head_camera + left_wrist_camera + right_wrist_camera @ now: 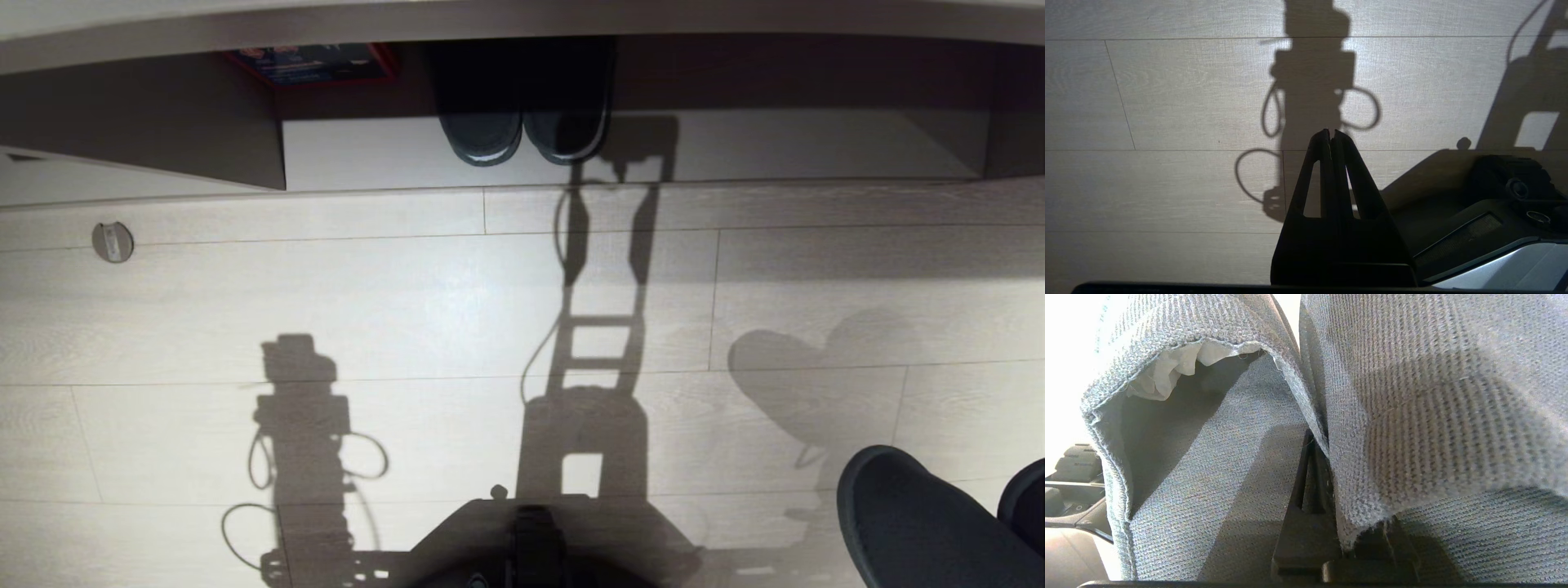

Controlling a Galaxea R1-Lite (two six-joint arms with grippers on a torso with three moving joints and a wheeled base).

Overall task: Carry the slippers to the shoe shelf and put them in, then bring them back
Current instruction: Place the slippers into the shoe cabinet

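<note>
two slippers (1216,465) hang pinched in the right gripper (1314,473) (left gripper (1331,134) pressed together, empty); another pair (522,122) sits in the one shoe shelf (735,147).

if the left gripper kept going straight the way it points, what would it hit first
Probably just the wood-plank floor. The left gripper, jaws shut and holding nothing, points at bare boards crossed by the robot's shadow; nothing shows between tip and floor, though depth is hard to judge.

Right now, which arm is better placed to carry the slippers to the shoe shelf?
The right. The right gripper is shut on the slippers, both pinched together. The left gripper is shut and empty over bare floor. The shoe shelf ahead already holds another pair.
</note>
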